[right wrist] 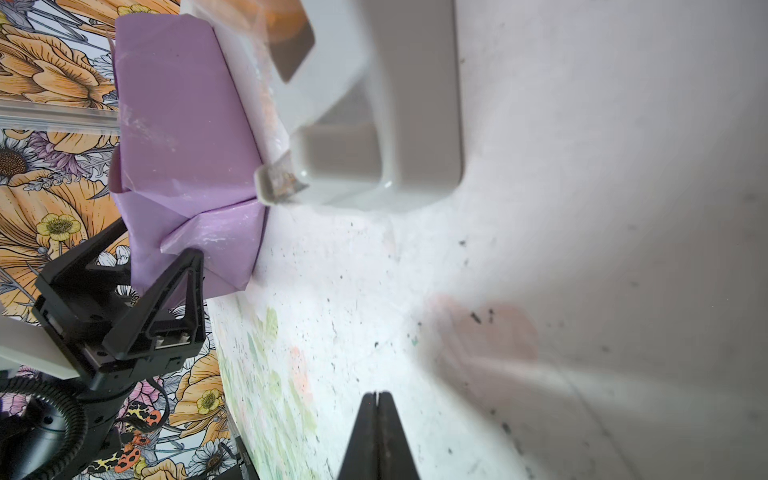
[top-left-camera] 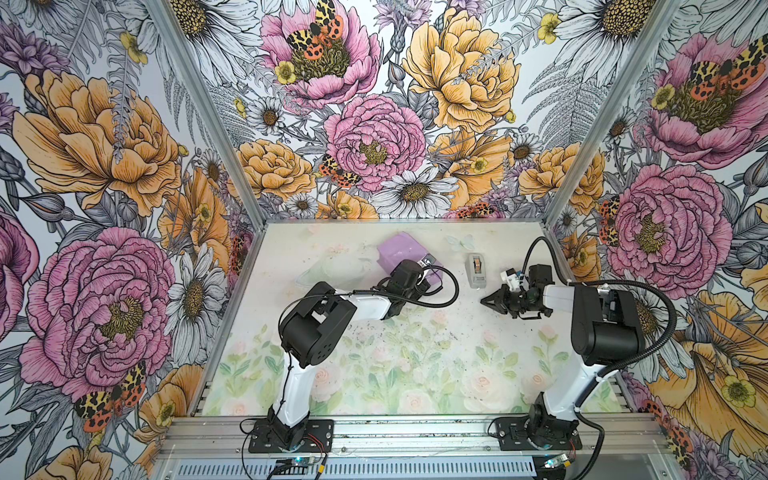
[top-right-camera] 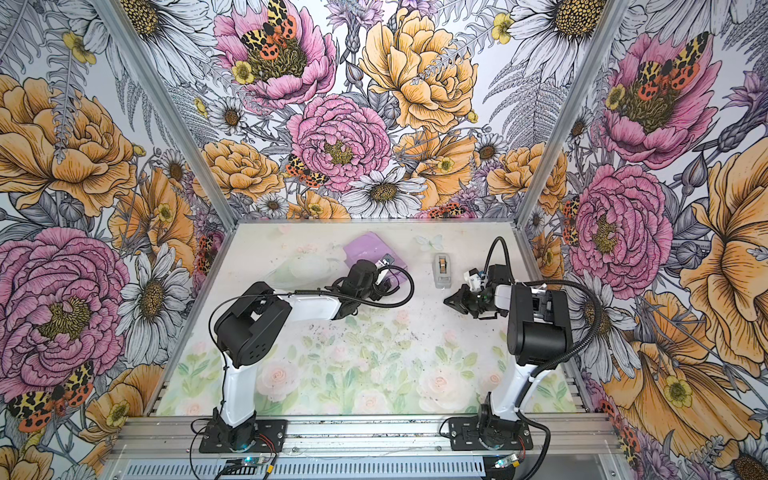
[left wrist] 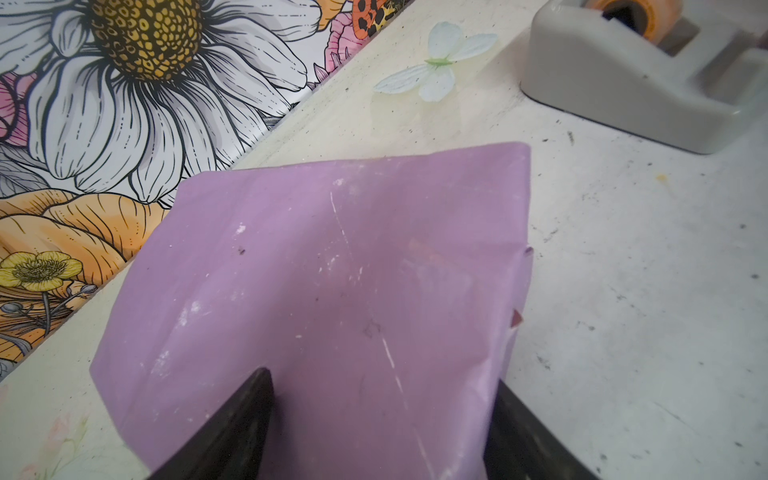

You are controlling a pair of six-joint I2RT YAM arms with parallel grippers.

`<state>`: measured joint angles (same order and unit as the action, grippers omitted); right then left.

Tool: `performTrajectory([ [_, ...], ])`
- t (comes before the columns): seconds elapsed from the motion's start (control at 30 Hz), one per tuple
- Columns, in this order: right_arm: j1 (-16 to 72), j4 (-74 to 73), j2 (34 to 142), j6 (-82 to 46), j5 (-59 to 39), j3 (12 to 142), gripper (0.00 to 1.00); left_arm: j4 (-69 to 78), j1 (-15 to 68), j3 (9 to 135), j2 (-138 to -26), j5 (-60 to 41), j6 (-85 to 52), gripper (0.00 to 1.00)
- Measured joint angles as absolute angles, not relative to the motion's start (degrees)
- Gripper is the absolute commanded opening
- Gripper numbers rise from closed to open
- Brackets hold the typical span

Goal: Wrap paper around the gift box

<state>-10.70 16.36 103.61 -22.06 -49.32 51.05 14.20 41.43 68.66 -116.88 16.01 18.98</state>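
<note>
Gift box (left wrist: 353,282) in paper (left wrist: 199,257) sits gripped between left fingers (left wrist: 245,419).

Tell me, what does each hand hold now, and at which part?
The left hand grips the gift box, through the paper, across its end nearest that arm. The right hand is shut and empty.

Both top views look down over the whole table (top-left-camera: 436,328); the close wrist views share the paper (left wrist: 332,270).
</note>
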Motion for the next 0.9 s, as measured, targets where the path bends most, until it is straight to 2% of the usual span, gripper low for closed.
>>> performTrajectory([
  [0.1,-10.70,17.28,101.51,-21.02,-47.68,51.05,0.34,14.17,41.43,68.66,-116.88,15.99,18.98,0.76],
  [0.17,-10.70,17.56,99.98,-19.88,-46.48,51.42,0.38,14.17,41.43,68.64,-116.88,15.97,18.98,0.76],
  [0.47,-10.70,17.54,99.85,-15.35,-42.74,61.56,0.38,14.20,41.39,68.66,-116.88,15.79,18.98,0.76],
  [0.63,-10.70,16.58,105.54,-15.35,-44.45,69.97,0.36,14.20,41.36,68.66,-116.88,15.77,18.98,0.76],
  [0.9,-9.41,20.29,114.17,-14.33,-46.37,74.22,0.35,14.22,41.23,68.66,-116.88,15.51,18.98,0.76],
])
